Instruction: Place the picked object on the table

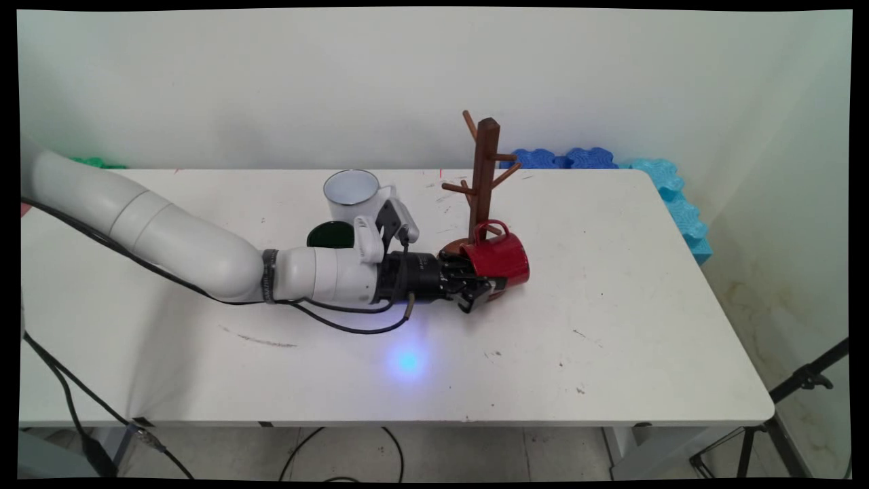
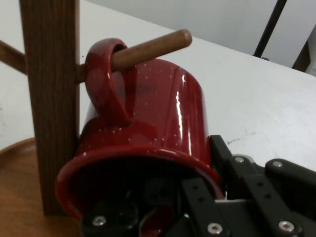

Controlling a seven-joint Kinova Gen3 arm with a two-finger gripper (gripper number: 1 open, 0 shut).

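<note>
At centre frame we see the gripper (image 1: 483, 288) closed on the rim of a red mug (image 1: 501, 258), one finger inside and one outside. The mug's handle hangs over a low peg of the wooden mug tree (image 1: 483, 173). Left of it stand a white mug (image 1: 352, 193) and a dark green mug (image 1: 330, 235) on the table (image 1: 611, 326).

Robotics lab: white arm (image 1: 170, 238) w/ cables worked at bare white table (image 1: 645, 326); tripod (image 1: 781, 414) & foam mats (image 1: 672, 190) stood by plain wall.
</note>
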